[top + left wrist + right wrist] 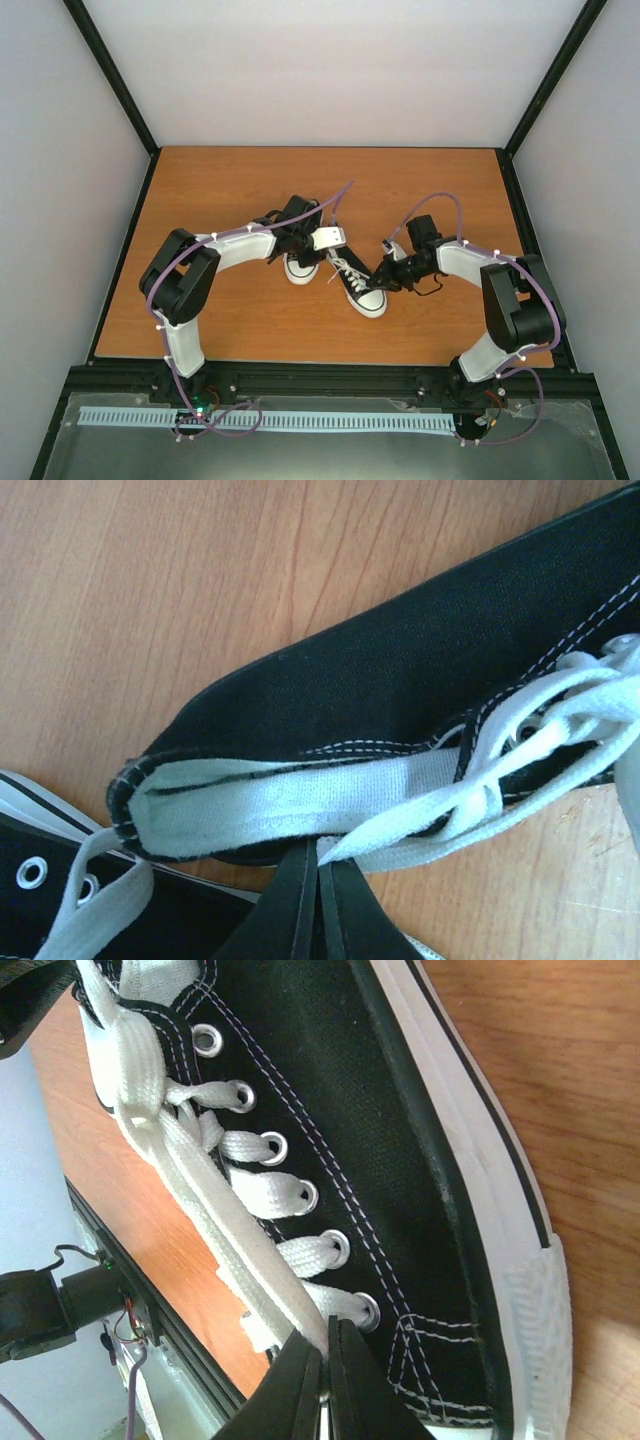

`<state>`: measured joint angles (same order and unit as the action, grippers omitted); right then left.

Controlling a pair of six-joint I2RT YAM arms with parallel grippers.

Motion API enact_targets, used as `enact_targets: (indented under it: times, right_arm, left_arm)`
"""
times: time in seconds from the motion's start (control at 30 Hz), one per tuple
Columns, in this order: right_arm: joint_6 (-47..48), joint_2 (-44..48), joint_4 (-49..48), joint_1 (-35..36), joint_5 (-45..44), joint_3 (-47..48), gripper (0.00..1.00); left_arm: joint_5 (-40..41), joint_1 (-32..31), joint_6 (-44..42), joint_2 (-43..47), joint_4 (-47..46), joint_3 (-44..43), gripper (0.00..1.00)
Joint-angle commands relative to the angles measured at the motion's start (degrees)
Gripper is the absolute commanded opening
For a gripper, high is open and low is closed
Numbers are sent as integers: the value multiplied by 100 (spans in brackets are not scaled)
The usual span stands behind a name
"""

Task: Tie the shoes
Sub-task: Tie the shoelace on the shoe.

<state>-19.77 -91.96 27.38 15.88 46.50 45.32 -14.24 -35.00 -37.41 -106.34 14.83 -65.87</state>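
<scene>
Two black canvas shoes with white toe caps lie side by side mid-table, one on the left [300, 266] and one on the right [361, 290]. My left gripper [298, 234] hovers over their heel ends. In the left wrist view the gripper [318, 846] is shut on the end of a white lace [450, 810] beside the shoe's white tongue [280, 800]. My right gripper [384, 278] sits at the right shoe's toe side. In the right wrist view it [328, 1328] is shut on a long white lace [240, 1250] by the lowest eyelet [366, 1308].
The shoes rest on a wooden table [230, 190] enclosed by pale walls with black frame posts. A black rail [330, 378] runs along the near edge by the arm bases. Part of the second shoe [40, 880] shows in the left wrist view's lower left corner.
</scene>
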Motion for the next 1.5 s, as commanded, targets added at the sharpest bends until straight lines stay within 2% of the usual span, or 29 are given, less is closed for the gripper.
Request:
enact_targets:
  times: [0.0,0.27,0.77,1.03,1.2,1.47]
  right_arm:
    - [9,63,48,38,-76,83,3]
    - [117,80,105,37,-190,-258,3]
    - [103,88,-33,38,-240,-579,3]
    - [297,-34,552,-94,-390,768,3]
    - [302,-277,472,-185,-631,861,3]
    - [235,-652,159,-353,-824,981,3]
  left_arm:
    - [99,90,-255,-18,-190,-231,1]
    - [569,108,-336,-242,-692,-93,1]
    - [743,117,-297,-405,-647,-227,1]
    - [165,46,-382,29,1033,-731,1]
    - [95,-50,-285,320,1454,-275,1]
    - [-334,-194,-24,406,1951,-95,1]
